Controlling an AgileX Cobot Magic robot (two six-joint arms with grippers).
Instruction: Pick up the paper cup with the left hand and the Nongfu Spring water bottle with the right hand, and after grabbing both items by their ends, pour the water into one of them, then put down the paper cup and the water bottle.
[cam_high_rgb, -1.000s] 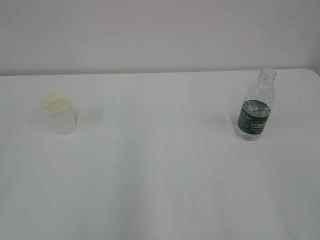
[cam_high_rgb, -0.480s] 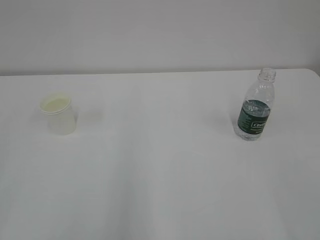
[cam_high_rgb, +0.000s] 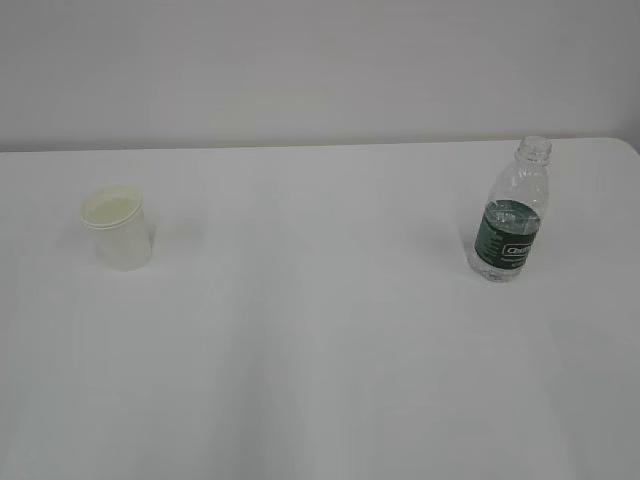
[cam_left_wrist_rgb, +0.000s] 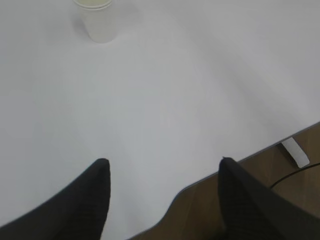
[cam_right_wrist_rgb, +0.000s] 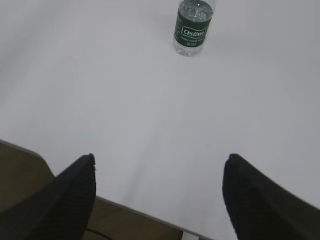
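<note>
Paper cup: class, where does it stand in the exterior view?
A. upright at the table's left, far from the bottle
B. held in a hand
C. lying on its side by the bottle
A: the paper cup stands upright at left, the bottle at right, with no hand near it.

A white table (cam_high_rgb: 320, 350) carries two things, both standing upright and well apart. A small white paper cup (cam_high_rgb: 119, 227) stands toward its left side, and a clear water bottle (cam_high_rgb: 512, 222) with a dark green label and no cap stands toward the right, near the far corner.
</note>
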